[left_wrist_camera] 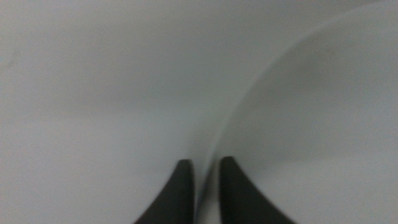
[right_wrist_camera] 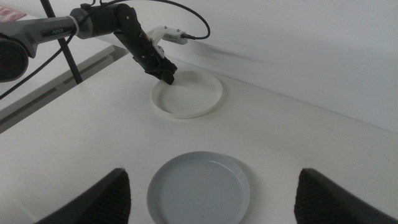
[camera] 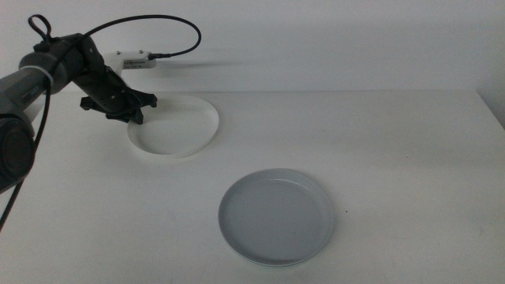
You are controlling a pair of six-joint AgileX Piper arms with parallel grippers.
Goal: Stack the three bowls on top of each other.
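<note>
Foreground: right gripper [right_wrist_camera: 212,180] waiting at the near edge of the surface [camera: 394,142], out of the middle view, jaws spread wide and holding nothing.

Near centre: grey bowl [camera: 276,217], lying flat and upright, well apart from both grippers. Second, paler rim just visible under its near edge, judged to be the mint green bowl [camera: 268,263] already nested beneath, though too thin a sliver to be sure.

Far left: white bowl [camera: 177,130], well apart from the grey bowl and lying beyond it and to the left. Left gripper [camera: 136,110] at that bowl's far-left rim, reached in from the left side. Jaws drawn narrow in the left wrist view, one on each side of the rim wall, and judged to be pinching it. Blurred at this close range, so contact inferred rather than plainly seen.

Governing relation: grey bowl lying toward the near right of the left gripper, across open surface with nothing between. Held bowl extending from the jaws toward that same side, so hanging mostly ahead of the grasp. Left arm nearer the white bowl, right arm nearer the grey bowl. Likely next requirement: lift by the rim, carry near and rightward, centre over the grey bowl before release.
</note>
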